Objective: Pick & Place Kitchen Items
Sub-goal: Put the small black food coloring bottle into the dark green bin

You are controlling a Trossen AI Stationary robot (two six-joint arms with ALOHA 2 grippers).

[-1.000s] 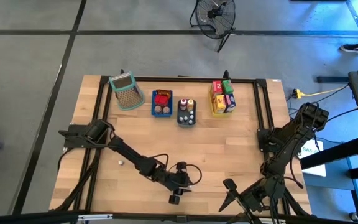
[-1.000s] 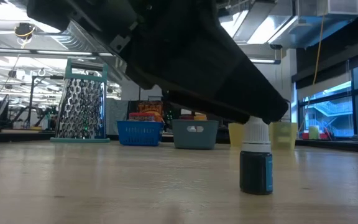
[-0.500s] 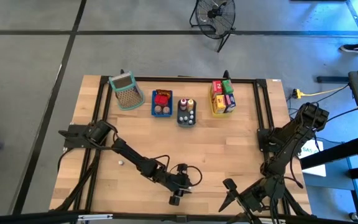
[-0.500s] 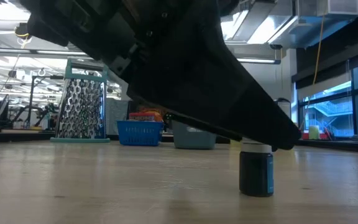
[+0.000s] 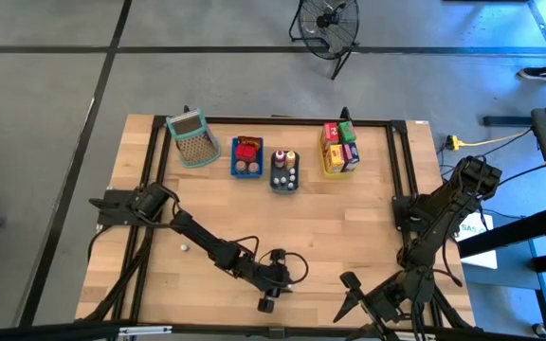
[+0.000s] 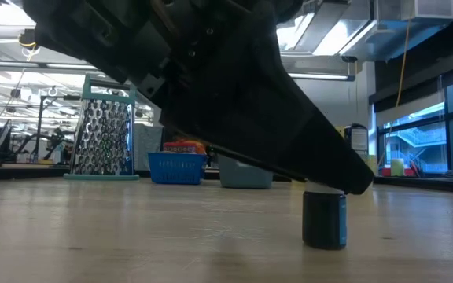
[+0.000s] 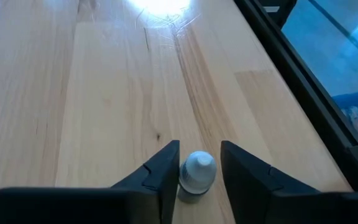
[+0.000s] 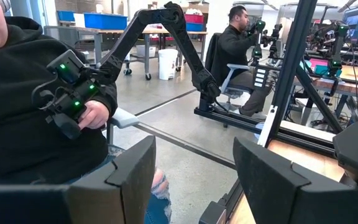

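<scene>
Wooden table [image 5: 349,227] fills the middle of our high view. Near its bottom edge our left gripper [image 7: 197,171] is closing around a small white-capped bottle [image 7: 197,172]. Our right gripper [image 8: 194,174] stays spread, empty, off the right side.

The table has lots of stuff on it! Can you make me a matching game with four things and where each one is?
Things:
1. small bottle
2. cheese grater
3. blue tray
4. yellow tray

Places:
A. far edge, nearest the right arm's side
B. between the left pincer's fingers, near the front edge
C. far left corner of the table
D. just right of the cheese grater

Pairs: 1-B, 2-C, 3-D, 4-A
</scene>
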